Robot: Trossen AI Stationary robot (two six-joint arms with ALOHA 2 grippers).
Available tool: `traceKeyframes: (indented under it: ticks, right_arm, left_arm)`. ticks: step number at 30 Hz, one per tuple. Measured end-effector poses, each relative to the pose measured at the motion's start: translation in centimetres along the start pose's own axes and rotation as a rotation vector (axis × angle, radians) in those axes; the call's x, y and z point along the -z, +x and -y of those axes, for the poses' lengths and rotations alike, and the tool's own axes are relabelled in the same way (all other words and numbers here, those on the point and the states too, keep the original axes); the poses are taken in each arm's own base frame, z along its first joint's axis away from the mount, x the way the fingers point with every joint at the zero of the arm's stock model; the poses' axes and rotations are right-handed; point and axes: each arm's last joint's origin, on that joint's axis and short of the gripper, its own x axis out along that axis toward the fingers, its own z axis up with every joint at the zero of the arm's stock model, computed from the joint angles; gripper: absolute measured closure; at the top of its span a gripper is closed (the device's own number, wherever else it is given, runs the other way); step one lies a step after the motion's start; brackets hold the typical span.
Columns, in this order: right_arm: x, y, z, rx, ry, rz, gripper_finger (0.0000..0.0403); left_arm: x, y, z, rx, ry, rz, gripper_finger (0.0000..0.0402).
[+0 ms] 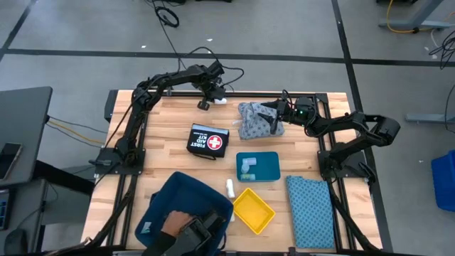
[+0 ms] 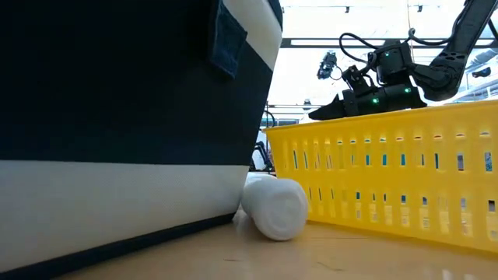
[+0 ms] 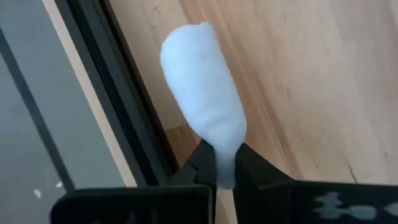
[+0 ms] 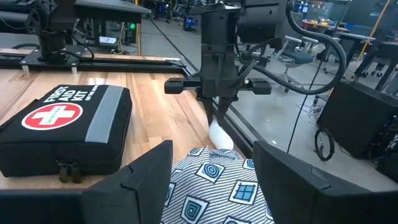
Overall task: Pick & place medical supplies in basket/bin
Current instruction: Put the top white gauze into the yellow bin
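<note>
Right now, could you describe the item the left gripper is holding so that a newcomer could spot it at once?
Start at the far edge of the wooden table, beyond the black first aid kit. There the left gripper pinches a short white roll by one end. It is soft, plain white and unpatterned, unlike the patterned cloth bundle beside it.

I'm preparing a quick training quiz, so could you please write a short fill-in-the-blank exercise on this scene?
1. The left gripper is shut on a soft ___ roll.
2. The right gripper is open over the patterned cloth ___.
3. The black case reads "First Aid ___".
4. The empty basket is ___.

Answers: white; bundle; Kit; yellow
</note>
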Motion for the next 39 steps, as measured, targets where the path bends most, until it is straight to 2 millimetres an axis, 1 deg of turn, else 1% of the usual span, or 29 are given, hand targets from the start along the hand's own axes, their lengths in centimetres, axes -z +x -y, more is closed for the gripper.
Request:
traceKeyframes:
  ticks: [4, 7, 9, 16, 20, 24, 28, 33, 36, 39]
  right_arm:
    - [0.0, 0.0, 0.0, 0.0, 0.001, 0.0, 0.017]
    - [0.0, 0.0, 0.0, 0.0, 0.002, 0.0, 0.017]
    - [0.0, 0.0, 0.0, 0.0, 0.002, 0.0, 0.017]
    - [0.0, 0.0, 0.0, -0.001, 0.003, -0.005, 0.017]
    - [0.1, 0.0, 0.0, -0.002, 0.003, -0.005, 0.017]
    - [0.1, 0.0, 0.0, -0.002, 0.005, -0.006, 0.017]
    - [0.1, 0.0, 0.0, -0.003, 0.006, -0.009, 0.017]
    - [0.2, 0.0, -0.1, -0.009, 0.01, -0.021, 0.017]
    - [0.3, 0.0, -0.1, -0.012, 0.013, -0.031, 0.017]
    - [0.3, 0.0, -0.1, -0.013, 0.013, -0.033, 0.017]
  left_arm:
    - [-0.1, -0.4, 0.1, -0.026, 0.005, -0.061, 0.0391]
    - [-0.2, -1.0, 0.1, -0.038, -0.012, -0.057, 0.0391]
    - [-0.3, -1.9, -0.1, -0.053, -0.03, -0.032, 0.0391]
    - [0.0, -4.9, -0.7, -0.047, -0.135, 0.149, 0.0391]
    - [0.2, -7.2, -0.9, -0.045, -0.178, 0.277, 0.0391]
    - [0.1, -9.3, -1.1, -0.022, -0.214, 0.44, 0.0391]
    - [-0.6, -11.4, -1.1, 0.038, -0.221, 0.664, 0.0391]
    - [-1.9, -13.2, -1.6, 0.122, -0.216, 0.95, 0.0391]
    - [-3.2, -14.0, -1.9, 0.122, -0.214, 1.04, 0.0391]
    - [-5.3, -14.5, -2.2, 0.024, -0.248, 1.053, 0.0391]
